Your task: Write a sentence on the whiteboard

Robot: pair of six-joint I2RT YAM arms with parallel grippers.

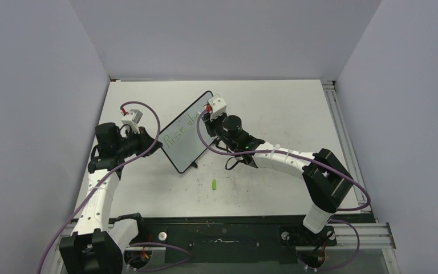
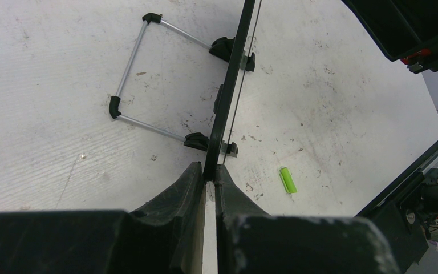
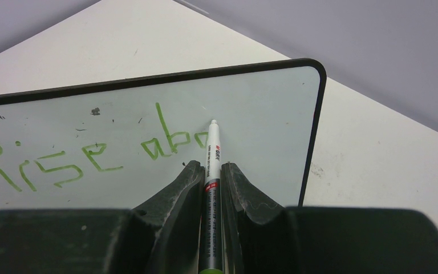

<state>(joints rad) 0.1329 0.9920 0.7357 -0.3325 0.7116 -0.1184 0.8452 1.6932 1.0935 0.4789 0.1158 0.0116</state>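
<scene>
Scuffed tabletop [image 1: 274, 114] bears the whiteboard [image 1: 185, 134], clamped by left jaws; right jaws grip marker [image 3: 212, 168].

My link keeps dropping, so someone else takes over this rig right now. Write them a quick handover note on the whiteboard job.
Left claw: shut on the edge of the whiteboard, holding it upright.
Right claw: shut on the marker, tip at the board just past the last letter.
Done: the sentence reads "Rise abo" so far, in green.
Left: finish that word and write the rest.
The green cap lies on the table in front of the board.
</scene>
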